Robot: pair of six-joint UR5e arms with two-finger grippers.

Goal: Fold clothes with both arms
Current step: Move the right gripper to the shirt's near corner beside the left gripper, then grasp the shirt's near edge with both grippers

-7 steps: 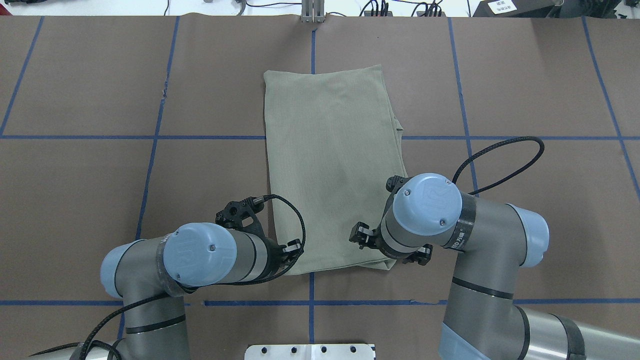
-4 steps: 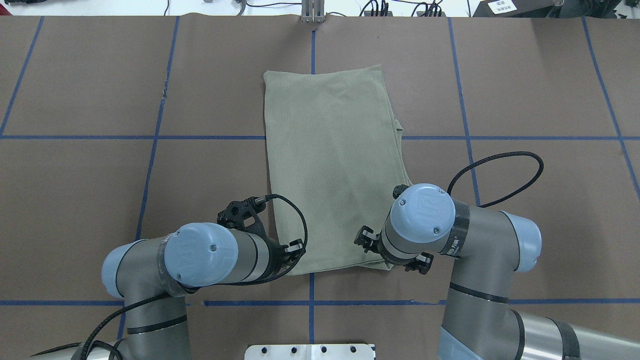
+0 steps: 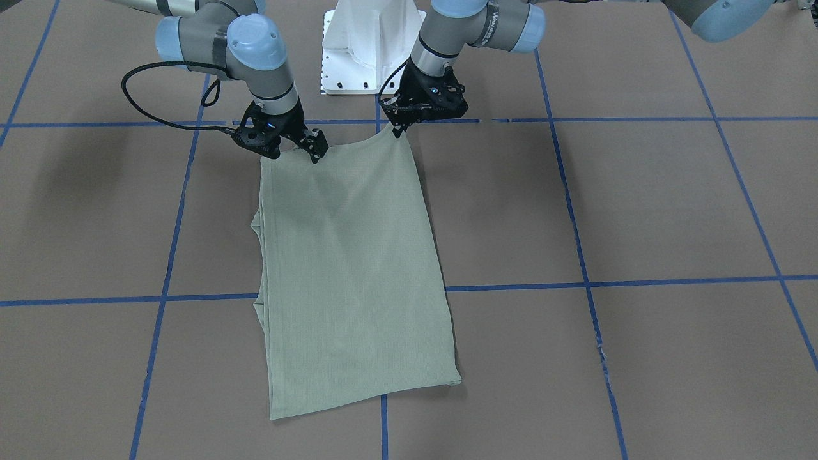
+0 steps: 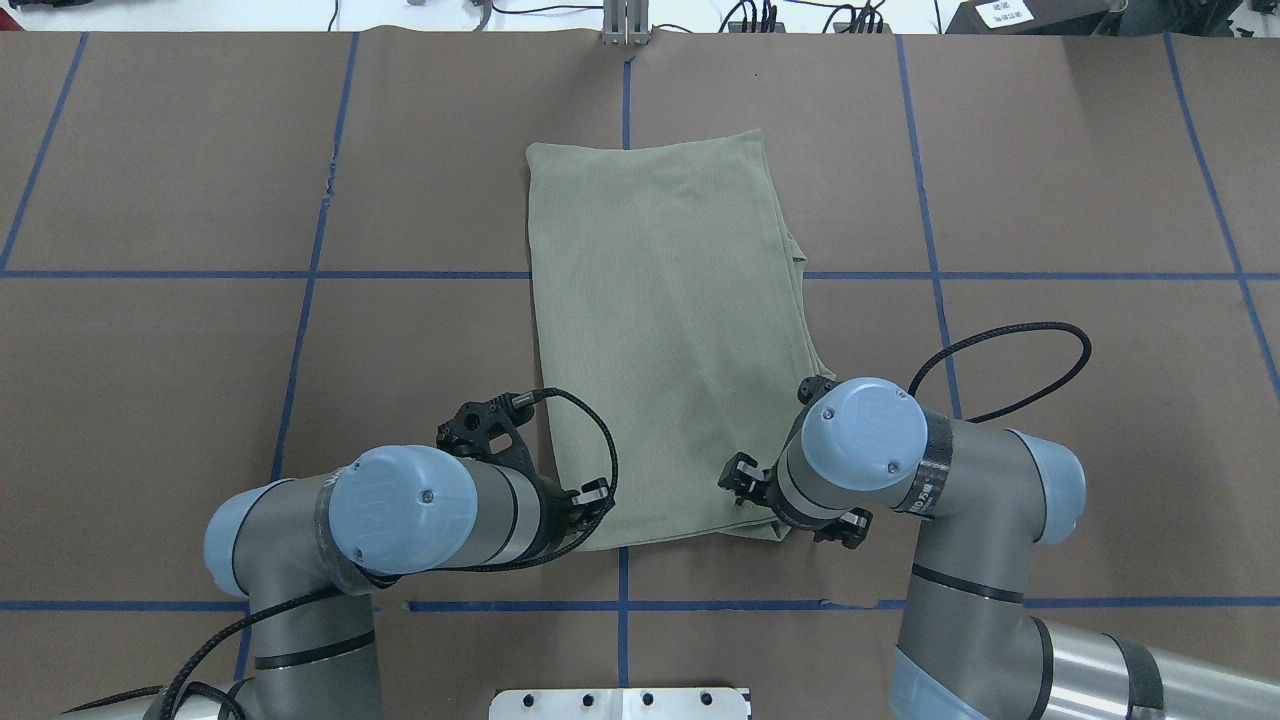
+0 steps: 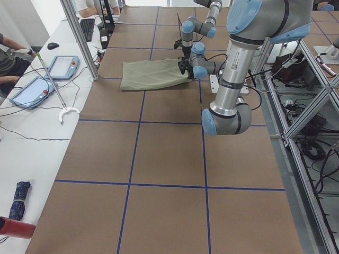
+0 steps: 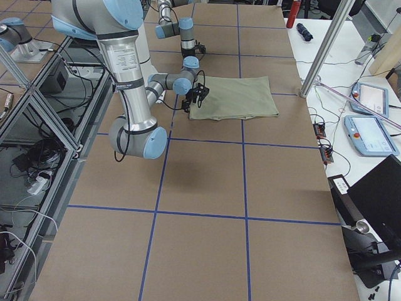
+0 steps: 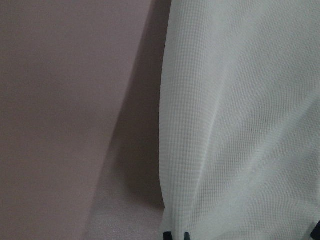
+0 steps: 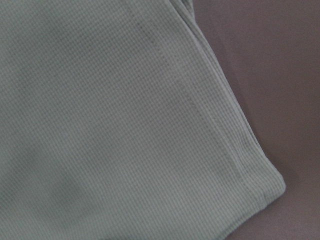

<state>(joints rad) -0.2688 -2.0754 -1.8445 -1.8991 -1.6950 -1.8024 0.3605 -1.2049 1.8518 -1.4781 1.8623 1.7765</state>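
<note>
— Brown table (image 4: 200,150) with blue tape lines (image 4: 625,640) is what we work on. Where is our shirt?

— Our shirt (image 4: 660,330) lies flat in the middle of it, already folded into a long strip. One short end is close to us and the other points away.

— And our grippers?

— Both are at the near end, one by each corner. Our left gripper (image 3: 409,126) is at the left corner. Its wrist view shows its tips shut with the cloth edge between them. So we think it is closed and has pinched the cloth.

— The other one?

— Our right gripper (image 3: 292,152) sits over the right corner. Its jaws are open, and its wrist view shows cloth and some table.

— What just changed?

— A second ago our right arm (image 4: 865,435) was a little further up the shirt's side. It has slid back toward the corner. Our left arm (image 4: 400,510) hardly moved, and the shirt did not move.

— What does that mean?

— We think our left gripper now holds the near end and our right one is lined up to grab it, to carry it over to the far end. Behind them stands our white base (image 3: 370,45).
</note>
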